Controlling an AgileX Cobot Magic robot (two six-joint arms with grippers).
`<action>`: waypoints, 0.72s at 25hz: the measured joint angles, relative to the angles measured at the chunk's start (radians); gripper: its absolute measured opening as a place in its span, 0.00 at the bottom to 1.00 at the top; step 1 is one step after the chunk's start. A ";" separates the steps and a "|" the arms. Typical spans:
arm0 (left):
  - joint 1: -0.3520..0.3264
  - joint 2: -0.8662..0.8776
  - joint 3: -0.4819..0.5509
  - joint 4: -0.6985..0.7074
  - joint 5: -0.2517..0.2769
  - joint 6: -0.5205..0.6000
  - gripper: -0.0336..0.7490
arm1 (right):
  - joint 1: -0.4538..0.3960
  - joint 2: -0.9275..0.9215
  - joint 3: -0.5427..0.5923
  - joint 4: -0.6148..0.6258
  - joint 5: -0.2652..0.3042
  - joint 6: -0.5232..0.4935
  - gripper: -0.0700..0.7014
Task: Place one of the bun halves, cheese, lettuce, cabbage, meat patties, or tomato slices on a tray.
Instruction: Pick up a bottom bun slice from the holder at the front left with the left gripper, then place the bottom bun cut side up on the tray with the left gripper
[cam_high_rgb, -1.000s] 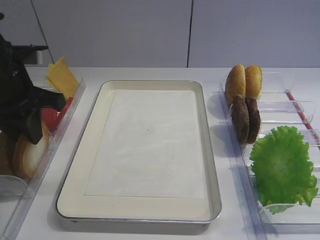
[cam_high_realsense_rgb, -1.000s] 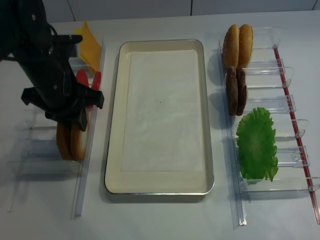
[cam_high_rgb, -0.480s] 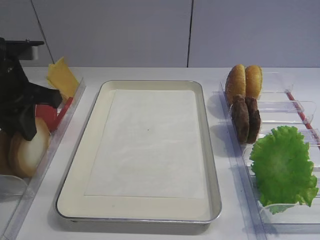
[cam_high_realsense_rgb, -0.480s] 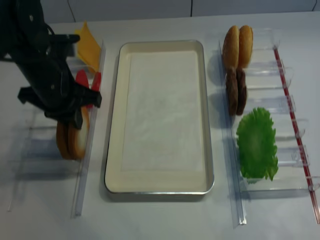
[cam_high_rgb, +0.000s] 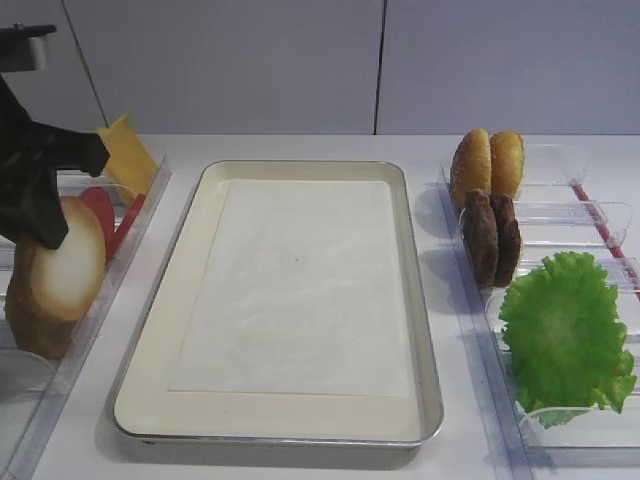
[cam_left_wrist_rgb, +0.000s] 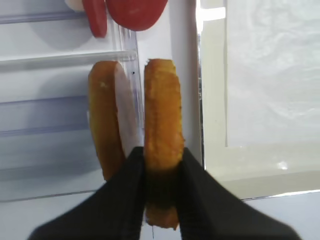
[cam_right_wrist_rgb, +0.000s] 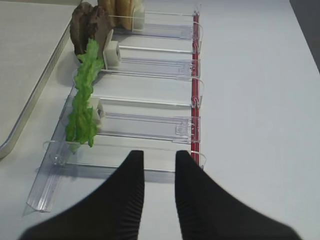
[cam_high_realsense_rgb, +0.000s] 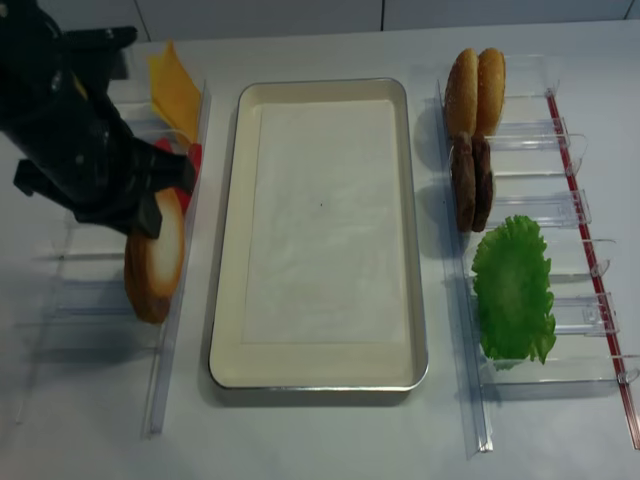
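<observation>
My left gripper (cam_left_wrist_rgb: 162, 167) is shut on the rim of a bun half (cam_left_wrist_rgb: 162, 115) with a cream cut face (cam_high_rgb: 68, 268). It holds the bun half on edge, raised above the left bin. A brown bun half (cam_left_wrist_rgb: 105, 117) stands just beside it. Tomato slices (cam_high_rgb: 102, 208) and cheese (cam_high_rgb: 126, 156) lie farther back in that bin. To the right lies the paper-lined tray (cam_high_rgb: 300, 170), with nothing on it. Meat patties (cam_high_rgb: 491, 238) and lettuce (cam_high_rgb: 565, 335) stand in the right bins. My right gripper (cam_right_wrist_rgb: 160, 161) is open over bare table.
Two shiny golden buns (cam_high_rgb: 487, 160) stand on edge at the back of the right bins. Clear plastic bins with dividers (cam_right_wrist_rgb: 150, 120) run along both sides of the tray. A red strip (cam_right_wrist_rgb: 195, 100) edges the right bins.
The left gripper closed on the cream-faced bun half and rose with it, lifting it out from beside the brown bun half. The right side is unchanged.
</observation>
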 joint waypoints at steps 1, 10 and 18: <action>0.000 -0.012 0.000 0.000 0.002 0.000 0.19 | 0.000 0.000 0.000 0.000 0.000 0.000 0.33; 0.000 -0.055 0.000 -0.262 0.004 0.130 0.19 | 0.000 0.000 0.000 0.000 -0.002 0.000 0.33; 0.000 0.056 -0.005 -0.547 0.004 0.317 0.19 | 0.000 0.000 0.000 0.000 -0.002 0.000 0.33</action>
